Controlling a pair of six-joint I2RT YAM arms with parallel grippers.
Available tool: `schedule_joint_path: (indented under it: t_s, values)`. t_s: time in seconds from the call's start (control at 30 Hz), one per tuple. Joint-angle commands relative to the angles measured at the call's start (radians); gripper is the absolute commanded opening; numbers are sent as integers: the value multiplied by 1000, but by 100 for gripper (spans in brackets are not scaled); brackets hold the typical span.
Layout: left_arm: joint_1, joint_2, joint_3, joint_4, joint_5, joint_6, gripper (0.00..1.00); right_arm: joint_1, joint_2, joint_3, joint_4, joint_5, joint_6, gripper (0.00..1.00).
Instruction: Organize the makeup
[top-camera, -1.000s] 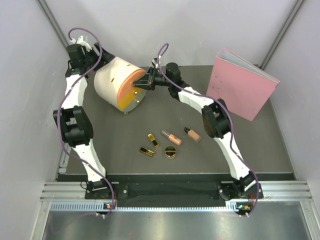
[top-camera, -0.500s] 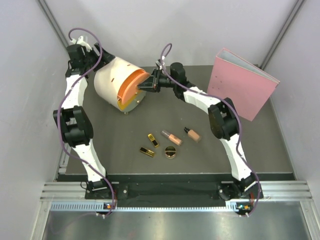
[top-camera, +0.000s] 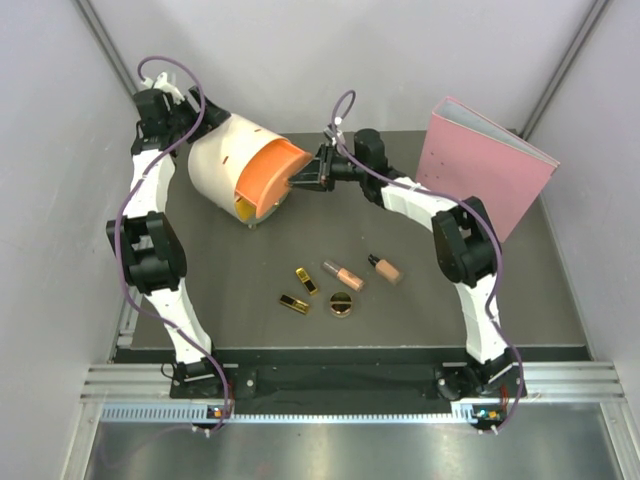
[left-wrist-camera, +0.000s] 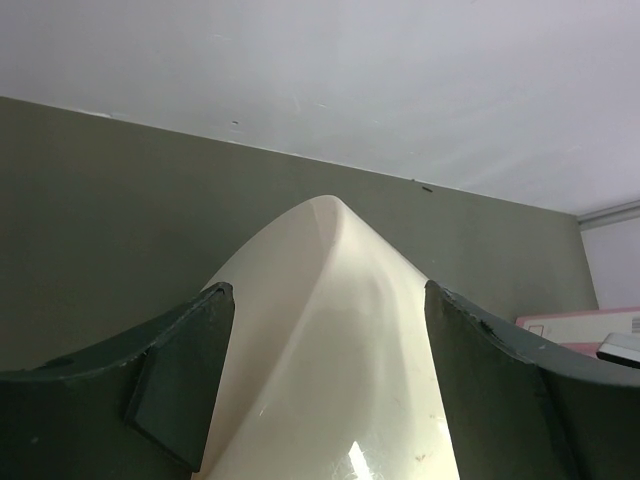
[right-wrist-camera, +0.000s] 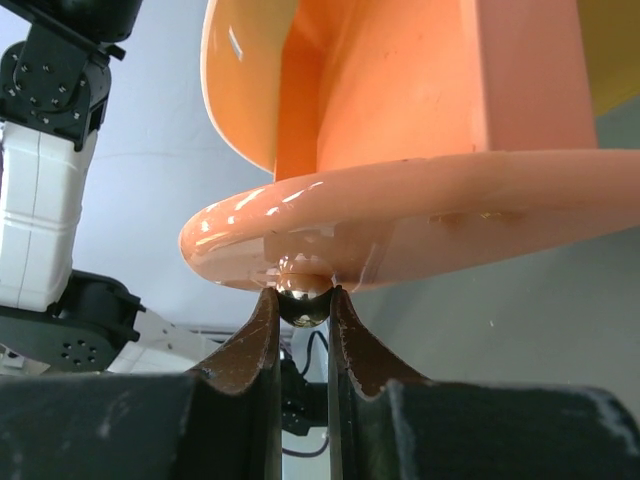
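The left tool (left-wrist-camera: 328, 290) straddles the cream cylindrical drawer box (top-camera: 218, 160), which lies on its side at the far left of the dark grey tabletop (top-camera: 230, 300). Its two dark fingers (left-wrist-camera: 190, 370) are spread wide and set against opposite sides of the curved cream wall, so it has hold of the box. The right tool (right-wrist-camera: 302, 297) is nearly closed, its fingertips pinching the small shiny round knob (right-wrist-camera: 303, 308) on the orange drawer front (top-camera: 272, 172). That drawer stands partly out of the box toward the right arm, with a yellow edge showing under it. All five cosmetics lie loose in a cluster on the tabletop nearer the arm bases, well apart from the box and from both tools. A gold-and-black rectangular lipstick case (top-camera: 306, 281) lies just beyond a second gold-and-black lipstick case (top-camera: 293, 302). To their right are a round gold compact (top-camera: 341, 305), a peach liquid bottle with a clear cap (top-camera: 345, 275) on its side and, furthest right, a peach liquid bottle with a dark cap (top-camera: 385, 268). A pink binder (top-camera: 480, 175) stands at the far right of the tabletop.
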Motion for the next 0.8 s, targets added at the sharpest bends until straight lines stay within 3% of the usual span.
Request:
schedule_joint_path:
  t_s: [0.0,0.53,0.77]
  values:
    - [-2,-51,-13,17,30,13,82,-15,-67,-41,-23,-1,-59,0]
    - [-1,-71,-39,16,27,25,83,-27,-86,-90,-14,-9,-58,0]
    - [-1,-68,-36,19,27,25,84,-33,-95,-97,-5,-23,-66,29]
